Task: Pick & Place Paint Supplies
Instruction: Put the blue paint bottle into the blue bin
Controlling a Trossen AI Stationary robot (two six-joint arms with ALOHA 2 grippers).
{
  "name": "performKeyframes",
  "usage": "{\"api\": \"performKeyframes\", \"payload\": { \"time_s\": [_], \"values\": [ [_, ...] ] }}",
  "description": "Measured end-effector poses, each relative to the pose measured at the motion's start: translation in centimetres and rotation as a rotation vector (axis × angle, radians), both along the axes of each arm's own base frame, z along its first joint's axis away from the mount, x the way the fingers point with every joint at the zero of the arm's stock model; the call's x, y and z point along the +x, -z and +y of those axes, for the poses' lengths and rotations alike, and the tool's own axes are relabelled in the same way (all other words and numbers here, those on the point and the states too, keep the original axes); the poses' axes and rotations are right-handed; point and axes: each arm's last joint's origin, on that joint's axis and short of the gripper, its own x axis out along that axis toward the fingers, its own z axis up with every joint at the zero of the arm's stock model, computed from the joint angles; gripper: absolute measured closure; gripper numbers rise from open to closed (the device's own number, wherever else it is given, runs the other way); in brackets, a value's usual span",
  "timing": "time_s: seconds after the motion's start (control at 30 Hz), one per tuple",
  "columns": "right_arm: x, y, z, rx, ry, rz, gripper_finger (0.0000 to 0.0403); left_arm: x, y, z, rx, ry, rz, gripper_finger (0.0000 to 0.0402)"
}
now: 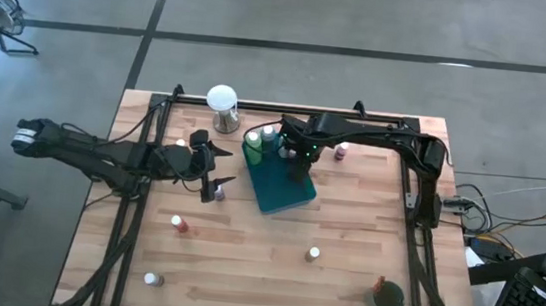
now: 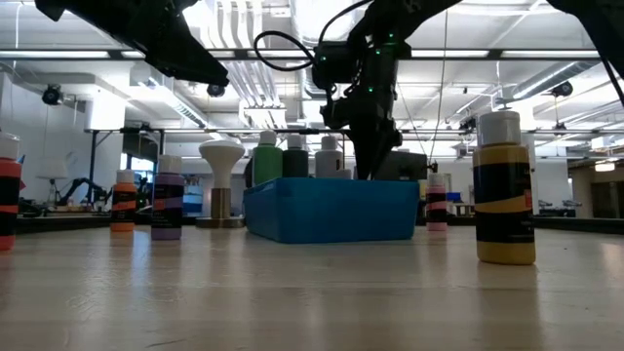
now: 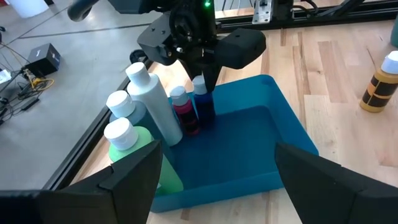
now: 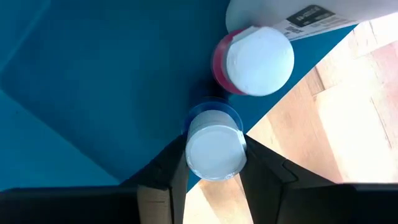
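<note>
One small blue bottle with a white cap [image 4: 215, 150] sits between the fingers of the right gripper [image 3: 205, 74], upright, long axis vertical, in line with the gripper coming straight down on it. It stands inside the teal rectangular plastic tray [image 3: 249, 140], at the far end, just beside a small red bottle with a white cap [image 3: 185, 111]. The fingers flank the cap on both sides and look closed on it; in the left wrist view its base seems at or near the tray floor, but I can't tell if it's fully resting. My read: placing step, release and lift straight up next, and the neighbouring red bottle is close enough to clip.

Beside these, one tall white bottle [image 3: 154, 102] and two larger bottles with white caps [image 3: 134, 155], one green and one dark, crowd the same end of the tray.

Left gripper [image 1: 219, 173] waits off the tray's left side over bare wooden tabletop [image 1: 366, 232], fingers spread wide, holding nothing. Right arm is clearly the one on the job.
</note>
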Motion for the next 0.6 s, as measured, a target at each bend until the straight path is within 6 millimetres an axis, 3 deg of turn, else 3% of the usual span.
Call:
{"api": "performKeyframes", "payload": {
  "time_s": [0.17,0.47,0.6],
  "values": [
    [-0.01,0.00,-0.02,0.000,0.001,0.001,0.0265,0.00,0.00,-0.01,-0.002,0.000,-0.001,0.0087],
    [0.00,0.00,0.00,0.000,0.000,0.001,0.0284,0.00,0.00,0.00,-0.003,-0.001,-0.001,0.0087],
    [0.00,-0.01,0.03,-0.002,-0.005,0.001,0.0269,0.00,0.00,0.00,-0.003,-0.001,-0.001,0.0087]
  ]
}}
